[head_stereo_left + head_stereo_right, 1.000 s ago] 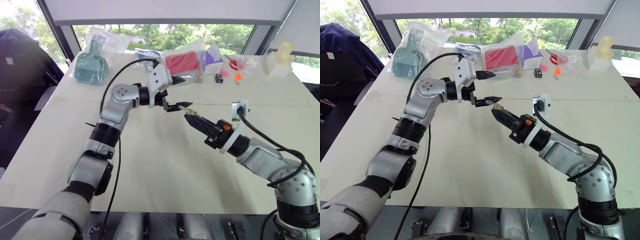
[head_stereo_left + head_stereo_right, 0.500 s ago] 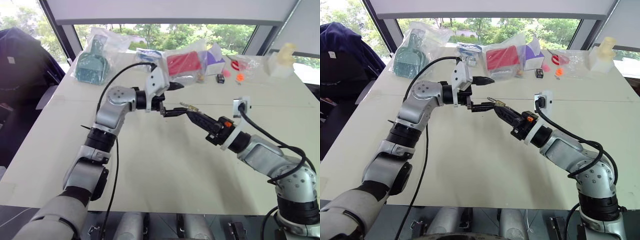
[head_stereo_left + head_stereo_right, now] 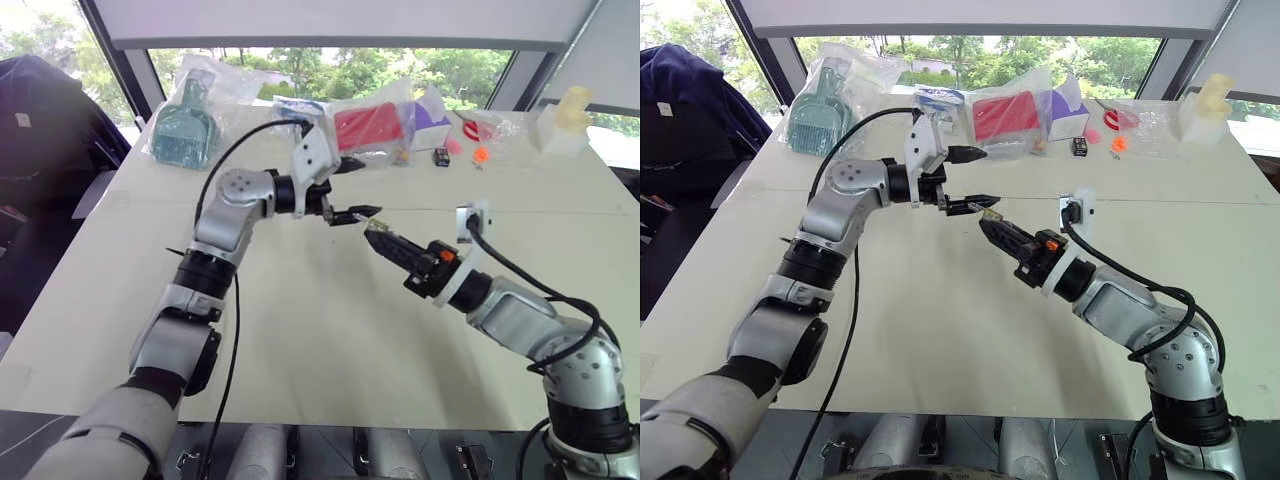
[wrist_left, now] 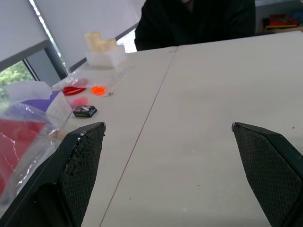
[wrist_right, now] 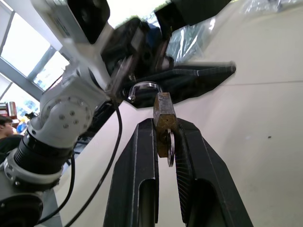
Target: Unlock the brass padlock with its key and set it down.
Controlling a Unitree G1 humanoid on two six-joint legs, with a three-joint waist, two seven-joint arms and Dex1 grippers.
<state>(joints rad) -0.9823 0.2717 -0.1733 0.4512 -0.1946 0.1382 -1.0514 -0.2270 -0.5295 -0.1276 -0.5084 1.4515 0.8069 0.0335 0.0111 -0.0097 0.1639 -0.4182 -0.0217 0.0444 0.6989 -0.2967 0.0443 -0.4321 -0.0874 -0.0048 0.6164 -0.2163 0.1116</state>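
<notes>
No lettering can be read anywhere, and above the table (image 3: 300,330) the right gripper (image 5: 164,137), reaching level toward the left one, pinches the brass padlock (image 5: 164,116) with the key (image 5: 171,150) hanging under it, while the left gripper (image 3: 352,190), pointing level to the right, stands spread wide just beside the padlock's shackle.

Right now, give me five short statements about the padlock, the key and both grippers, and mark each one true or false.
1. The right gripper is shut on the brass padlock. True.
2. The left gripper is shut on the key. False: its fingers stand wide apart with nothing between them.
3. The padlock lies on the table. False: it is held up in the air.
4. The padlock's silver shackle points toward the left gripper. True.
5. The key hangs between the right gripper's fingers, below the padlock body. True.
</notes>
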